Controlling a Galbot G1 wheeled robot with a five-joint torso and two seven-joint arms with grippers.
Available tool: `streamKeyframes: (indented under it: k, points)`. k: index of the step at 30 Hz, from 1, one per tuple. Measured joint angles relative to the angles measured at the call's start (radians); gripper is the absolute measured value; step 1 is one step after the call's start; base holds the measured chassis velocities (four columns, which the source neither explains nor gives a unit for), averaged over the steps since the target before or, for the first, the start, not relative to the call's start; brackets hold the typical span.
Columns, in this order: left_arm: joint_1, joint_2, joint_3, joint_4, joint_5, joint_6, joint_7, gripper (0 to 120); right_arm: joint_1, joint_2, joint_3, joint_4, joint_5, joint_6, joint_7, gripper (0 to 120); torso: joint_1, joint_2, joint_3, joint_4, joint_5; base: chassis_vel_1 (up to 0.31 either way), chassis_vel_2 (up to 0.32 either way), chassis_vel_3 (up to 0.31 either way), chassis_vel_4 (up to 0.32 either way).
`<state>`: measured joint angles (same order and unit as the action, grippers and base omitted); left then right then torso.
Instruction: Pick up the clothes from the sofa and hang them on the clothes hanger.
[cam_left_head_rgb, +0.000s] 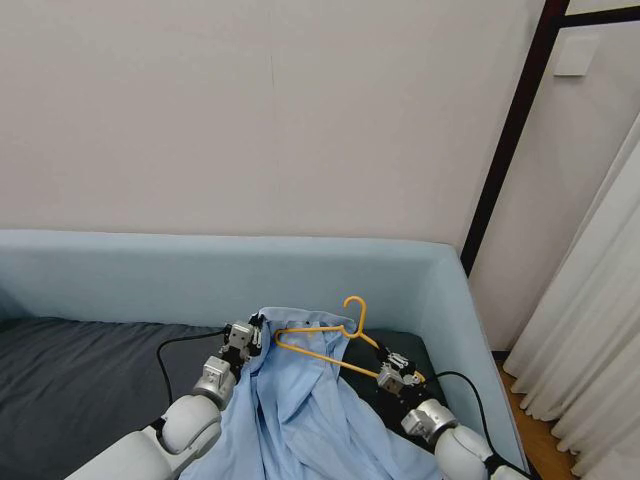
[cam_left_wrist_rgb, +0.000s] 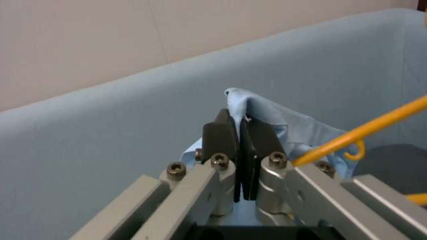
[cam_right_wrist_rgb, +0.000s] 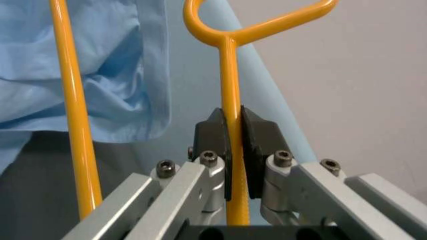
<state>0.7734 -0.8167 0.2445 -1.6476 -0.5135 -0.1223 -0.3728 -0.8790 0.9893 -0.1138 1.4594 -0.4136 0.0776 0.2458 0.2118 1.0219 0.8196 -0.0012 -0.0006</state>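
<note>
clamping hanger (cam_right_wrist_rgb: 229, 70) in right end effector (cam_right_wrist_rgb: 234, 120), shirt (cam_left_wrist_rgb: 300, 129) left (cam_left_wrist_rgb: 239, 127).

Sofa (cam_left_head_rgb: 120, 275): pale blue back rising behind both grippers, side wall just beyond the right gripper (cam_left_head_rgb: 386, 360), dark grey seat (cam_left_head_rgb: 70, 370) spreading beneath and outward of the left gripper (cam_left_head_rgb: 257, 332). Pale blue shirt (cam_left_head_rgb: 300, 420) drapes over the seat between the two grippers
</note>
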Motion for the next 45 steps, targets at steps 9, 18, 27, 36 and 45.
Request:
streamKeyframes:
  k: [9,18,27,36,45]
  points:
    - [-0.087,-0.044,0.125,0.015,-0.018,0.034,-0.034,0,0.041,0.041,-0.049,0.008,-0.006,-0.034,0.015,4,0.0,0.0,0.0,-0.0001,0.0001,0.0,0.0,0.0,0.0]
    - [-0.138,-0.057,0.171,0.004,-0.037,0.057,-0.05,0,0.07,0.072,-0.083,-0.019,-0.014,-0.055,0.023,4,0.0,0.0,0.0,0.0002,0.0,0.0,0.0,0.0,0.0]
    - [-0.183,-0.073,0.215,-0.004,-0.051,0.076,-0.056,0,0.103,0.068,-0.14,0.009,0.003,-0.097,0.013,4,0.0,0.0,0.0,0.0,-0.0001,0.0,0.0,0.0,0.0]
    - [-0.141,-0.083,0.215,-0.042,-0.018,0.08,-0.052,0,0.155,0.066,-0.178,0.006,0.014,-0.125,0.004,4,0.0,0.0,0.0,0.0001,-0.0001,0.0,0.0,0.0,0.0]
    - [-0.113,-0.092,0.161,-0.051,0.004,0.064,-0.05,0,0.155,0.101,-0.193,-0.003,-0.024,-0.126,-0.023,4,0.0,0.0,0.0,0.0002,-0.0002,0.0,0.0,0.0,0.0]
